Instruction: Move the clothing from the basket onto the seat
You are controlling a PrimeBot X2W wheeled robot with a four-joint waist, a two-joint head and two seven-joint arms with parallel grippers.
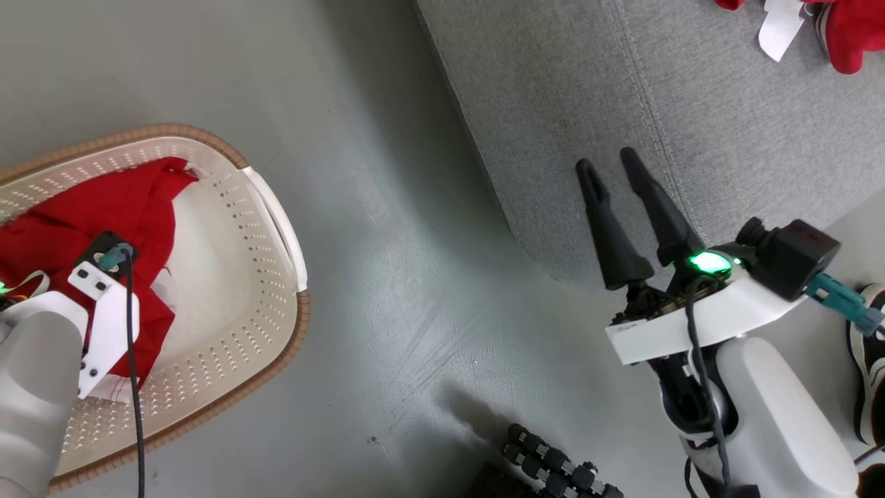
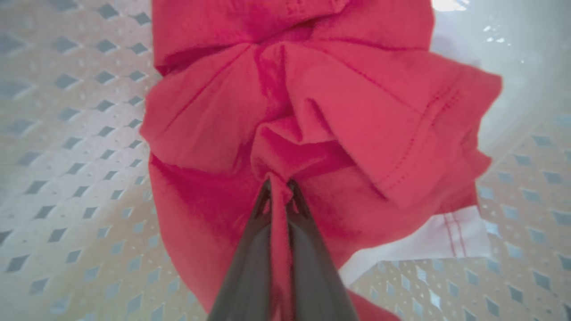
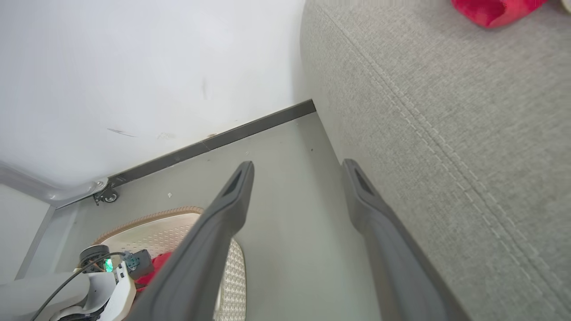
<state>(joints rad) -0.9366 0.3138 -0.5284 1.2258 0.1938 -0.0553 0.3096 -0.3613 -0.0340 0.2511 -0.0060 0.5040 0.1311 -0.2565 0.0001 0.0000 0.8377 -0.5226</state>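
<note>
A red garment with white trim [image 1: 104, 214] lies in the cream perforated basket [image 1: 269, 325] at the left of the head view. My left gripper [image 2: 279, 185] is down in the basket, shut on a pinched fold of this clothing [image 2: 312, 116]; in the head view the wrist hides its fingers. Another red garment with a white tag [image 1: 843, 31] lies on the grey seat [image 1: 622, 83] at the top right. My right gripper [image 1: 612, 162] hangs open over the seat's front edge, holding nothing, as its own view also shows [image 3: 298, 167].
Grey floor [image 1: 415, 277] separates basket and seat. A dark ribbed part of the robot base [image 1: 553, 467] sits at the bottom centre. A shoe [image 1: 871, 360] is at the right edge. The white wall and dark baseboard [image 3: 214, 140] lie beyond the basket.
</note>
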